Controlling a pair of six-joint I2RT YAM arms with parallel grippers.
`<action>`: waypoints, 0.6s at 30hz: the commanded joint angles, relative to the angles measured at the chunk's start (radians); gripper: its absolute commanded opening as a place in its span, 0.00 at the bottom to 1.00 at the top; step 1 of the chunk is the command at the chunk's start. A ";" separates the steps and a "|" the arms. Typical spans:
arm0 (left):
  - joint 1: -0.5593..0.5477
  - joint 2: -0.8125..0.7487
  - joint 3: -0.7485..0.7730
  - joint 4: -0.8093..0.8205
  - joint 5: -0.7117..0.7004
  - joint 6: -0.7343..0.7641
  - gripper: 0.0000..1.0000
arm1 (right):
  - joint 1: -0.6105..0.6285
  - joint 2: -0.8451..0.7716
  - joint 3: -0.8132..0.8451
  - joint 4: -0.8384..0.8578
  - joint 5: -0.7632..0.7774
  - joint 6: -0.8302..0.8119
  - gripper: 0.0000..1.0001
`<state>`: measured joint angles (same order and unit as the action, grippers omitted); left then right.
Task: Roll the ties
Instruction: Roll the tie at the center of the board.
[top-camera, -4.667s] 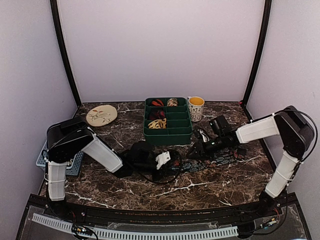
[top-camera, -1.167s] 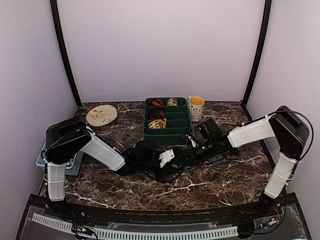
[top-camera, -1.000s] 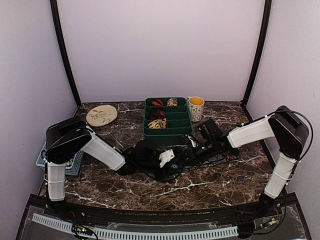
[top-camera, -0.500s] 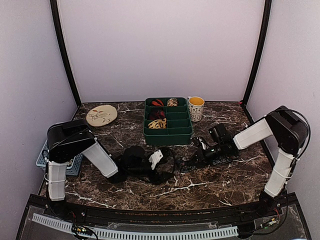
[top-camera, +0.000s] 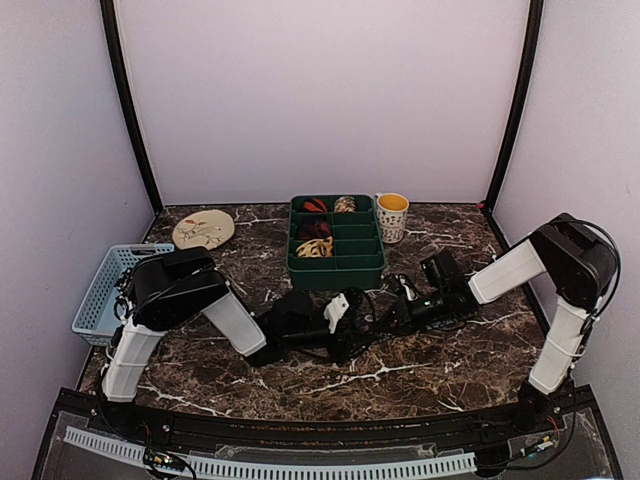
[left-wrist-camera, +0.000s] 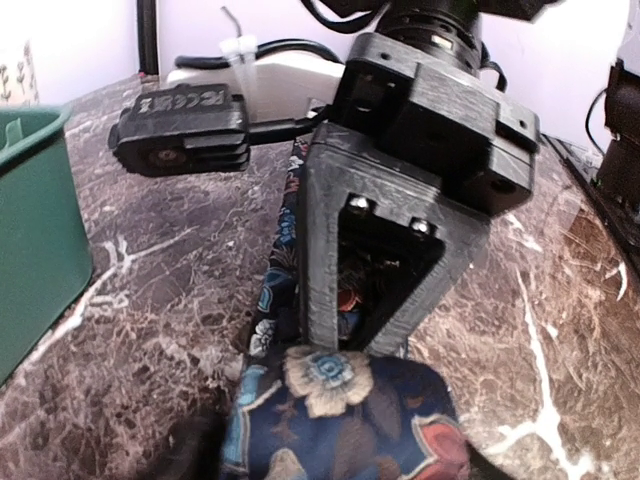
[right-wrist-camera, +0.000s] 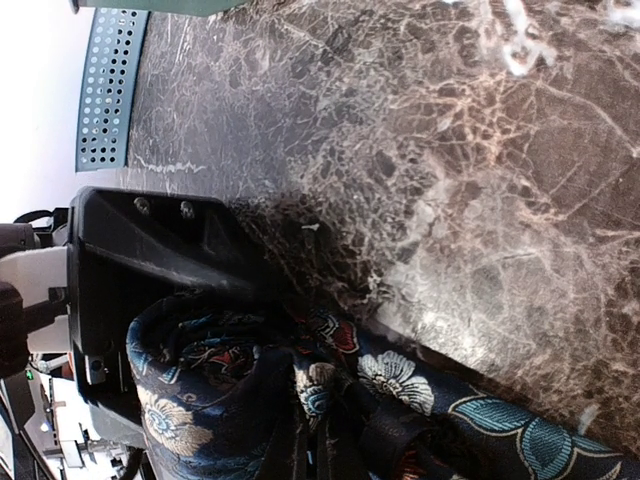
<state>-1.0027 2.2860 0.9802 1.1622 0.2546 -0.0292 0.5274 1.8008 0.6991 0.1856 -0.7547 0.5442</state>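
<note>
A dark navy tie with flowers (top-camera: 440, 320) lies on the marble between my two grippers. In the left wrist view its near end is a thick coil (left-wrist-camera: 340, 410) at the bottom, in my left gripper (left-wrist-camera: 335, 445), whose fingers are mostly hidden by the cloth. My right gripper (left-wrist-camera: 345, 340) comes from opposite, its grey fingers closed to a point on the tie just beyond the coil. In the right wrist view the coil (right-wrist-camera: 200, 390) sits in the black left gripper, and the flat tie (right-wrist-camera: 480, 420) runs off to the right. In the top view both grippers (top-camera: 350, 318) (top-camera: 395, 312) meet at the table's middle.
A green divided tray (top-camera: 336, 268) stands behind the grippers, with rolled ties (top-camera: 314, 228) in its compartments. A mug (top-camera: 392, 215) is to its right, a plate (top-camera: 203, 230) at the back left and a blue basket (top-camera: 105, 290) at the left edge.
My left arm has swung its elbow to the right, uncovering the blue basket. Its gripper drew back left, then moved right again to the right gripper. The right gripper shifted slightly right.
</note>
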 joint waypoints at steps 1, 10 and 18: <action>-0.001 -0.002 0.028 -0.095 0.010 0.057 0.48 | 0.015 0.033 -0.032 -0.091 0.098 0.022 0.01; 0.045 -0.160 -0.141 -0.306 0.074 0.238 0.24 | 0.025 -0.082 -0.024 -0.068 0.061 0.078 0.36; 0.046 -0.235 -0.168 -0.533 0.077 0.327 0.25 | 0.085 -0.136 0.039 -0.037 0.014 0.154 0.48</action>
<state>-0.9604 2.0682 0.8356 0.8730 0.3244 0.2344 0.5674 1.6722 0.6975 0.1558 -0.7364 0.6594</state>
